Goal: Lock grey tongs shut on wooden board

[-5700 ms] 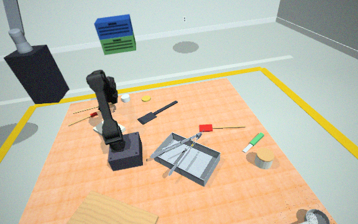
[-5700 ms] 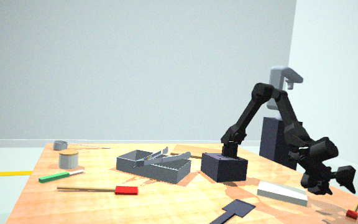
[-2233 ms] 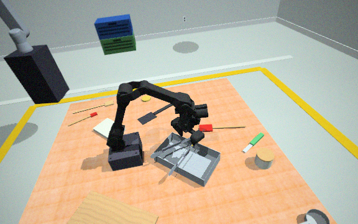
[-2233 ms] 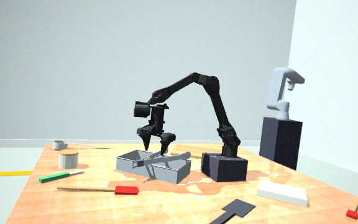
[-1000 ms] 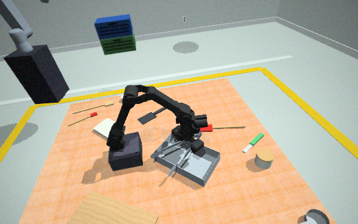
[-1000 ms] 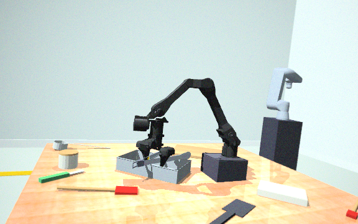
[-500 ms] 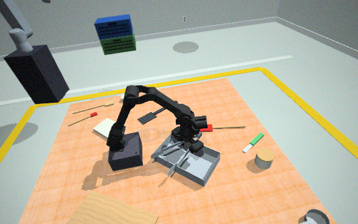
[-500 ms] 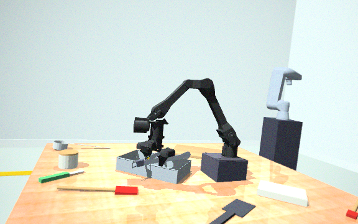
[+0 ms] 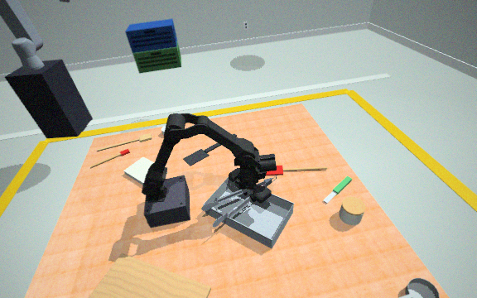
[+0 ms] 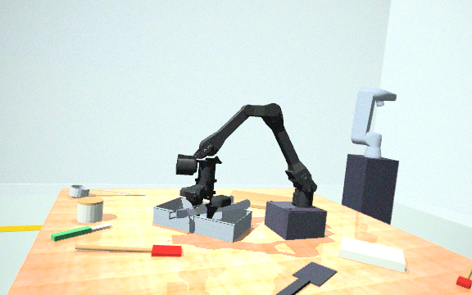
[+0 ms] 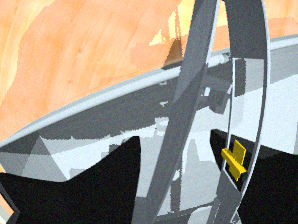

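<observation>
The grey tongs (image 9: 228, 204) (image 10: 236, 205) (image 11: 195, 75) lie across the near-left rim of the grey roasting tin (image 9: 263, 227) (image 10: 215, 229) (image 11: 75, 110), tips sticking out over the table. My gripper (image 9: 259, 192) (image 10: 207, 202) (image 11: 176, 139) reaches down into the tin, one black finger outside each arm, pressing the two arms toward each other near the hinge end. A small yellow latch (image 11: 234, 159) shows between the arms in the wrist view. The wooden board (image 9: 147, 281) lies at the near-left edge of the table, apart from the tin.
The arm's dark base (image 9: 167, 200) (image 10: 295, 219) stands left of the tin. A red spatula (image 9: 275, 171) (image 10: 166, 250), a green-handled knife (image 9: 338, 188) (image 10: 72, 233), a lidded canister (image 9: 352, 210) (image 10: 89, 210), a black spatula (image 9: 199, 156) and a white block (image 9: 139, 169) (image 10: 371, 254) lie around.
</observation>
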`<action>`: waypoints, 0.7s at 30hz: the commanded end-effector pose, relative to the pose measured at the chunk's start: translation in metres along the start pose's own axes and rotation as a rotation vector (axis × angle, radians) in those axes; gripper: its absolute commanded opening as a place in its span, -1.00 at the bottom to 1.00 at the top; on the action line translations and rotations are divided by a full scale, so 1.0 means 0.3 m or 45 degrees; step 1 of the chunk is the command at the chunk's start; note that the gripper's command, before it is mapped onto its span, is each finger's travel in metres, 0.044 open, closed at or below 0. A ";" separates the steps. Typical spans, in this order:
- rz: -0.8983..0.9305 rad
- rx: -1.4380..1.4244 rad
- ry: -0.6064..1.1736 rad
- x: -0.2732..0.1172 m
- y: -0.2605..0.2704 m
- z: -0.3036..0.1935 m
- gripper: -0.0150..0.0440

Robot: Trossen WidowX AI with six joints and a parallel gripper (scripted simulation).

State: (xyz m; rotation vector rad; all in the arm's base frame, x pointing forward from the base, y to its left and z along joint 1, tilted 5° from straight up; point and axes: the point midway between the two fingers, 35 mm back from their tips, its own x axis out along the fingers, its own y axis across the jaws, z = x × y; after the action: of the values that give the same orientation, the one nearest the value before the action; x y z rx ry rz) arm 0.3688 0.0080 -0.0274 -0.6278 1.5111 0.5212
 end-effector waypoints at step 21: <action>-0.002 0.001 -0.002 -0.002 -0.001 0.001 -0.28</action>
State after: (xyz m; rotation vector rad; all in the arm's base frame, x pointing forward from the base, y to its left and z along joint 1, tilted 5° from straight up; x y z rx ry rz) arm 0.3689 0.0076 -0.0274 -0.6283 1.5112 0.5197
